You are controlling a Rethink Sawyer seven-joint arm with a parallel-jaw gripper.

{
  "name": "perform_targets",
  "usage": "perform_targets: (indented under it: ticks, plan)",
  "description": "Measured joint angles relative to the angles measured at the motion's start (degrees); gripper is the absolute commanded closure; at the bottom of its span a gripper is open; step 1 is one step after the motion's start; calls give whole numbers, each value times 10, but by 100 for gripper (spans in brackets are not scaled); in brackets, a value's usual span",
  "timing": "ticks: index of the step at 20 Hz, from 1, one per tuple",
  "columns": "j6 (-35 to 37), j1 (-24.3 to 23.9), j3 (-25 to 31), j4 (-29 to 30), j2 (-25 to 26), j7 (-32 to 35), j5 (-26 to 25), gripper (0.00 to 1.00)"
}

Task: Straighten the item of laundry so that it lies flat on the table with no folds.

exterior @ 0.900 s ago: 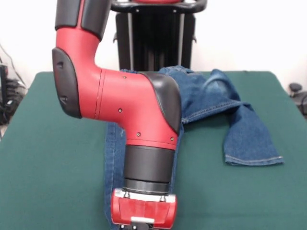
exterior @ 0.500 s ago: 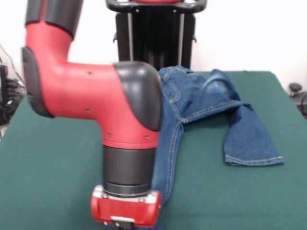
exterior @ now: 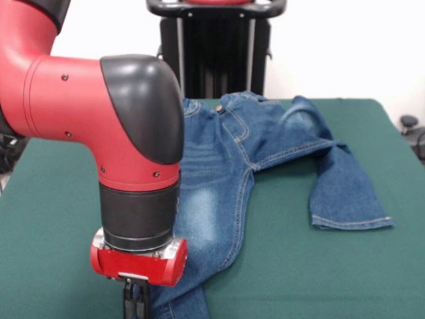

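Mostly hidden: the left part of the jeans (exterior: 226,179) is behind the red and black arm (exterior: 99,126).
Cut off: the gripper (exterior: 136,302) leaves the picture at the bottom edge; its fingers look close together, but I cannot tell if they hold cloth.
Jeans: on the green table (exterior: 299,266), waistband at the far side, one leg running toward the gripper, the other leg bent to the right with a fold.
Room: white wall behind the table; black pedestal (exterior: 212,46) behind the jeans.

Sawyer arm (exterior: 99,119): glossy red casing, black rounded elbow cap, black cylindrical wrist, red flange, small dark screws.
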Motion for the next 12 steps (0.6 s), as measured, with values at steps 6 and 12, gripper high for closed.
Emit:
perform_targets:
  ticks: [6,12]
  plan:
    - [0,2,0,0,-4,0,0,100]
    - [0,3,0,0,-6,0,-2,0]
